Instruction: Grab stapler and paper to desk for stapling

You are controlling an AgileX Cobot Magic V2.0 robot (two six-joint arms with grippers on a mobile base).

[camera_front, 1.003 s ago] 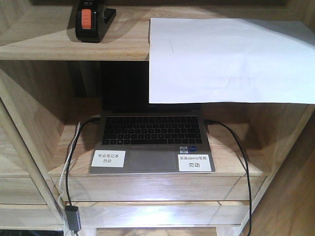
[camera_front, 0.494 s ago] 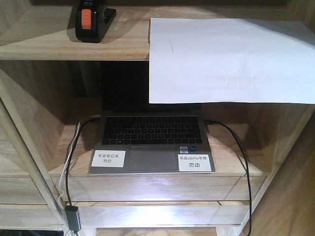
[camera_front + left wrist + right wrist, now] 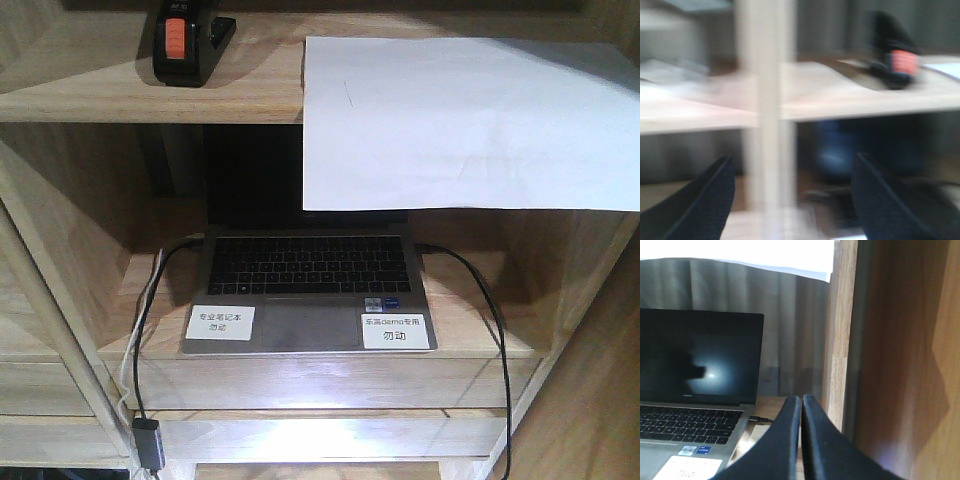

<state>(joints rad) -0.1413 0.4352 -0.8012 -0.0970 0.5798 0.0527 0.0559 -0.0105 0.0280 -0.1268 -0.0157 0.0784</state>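
Left jaws released, right jaws clenched empty. Stapler above-left of laptop, paper overhanging above it; shelf post may snag left jaws, clenched right jaws could knock paper off.

The stapler sits on the top shelf, over on the left. The paper is on the same shelf, well to its right, hanging over the front edge. The laptop is in the compartment right below, partly behind that overhang, with a cable off its left side.
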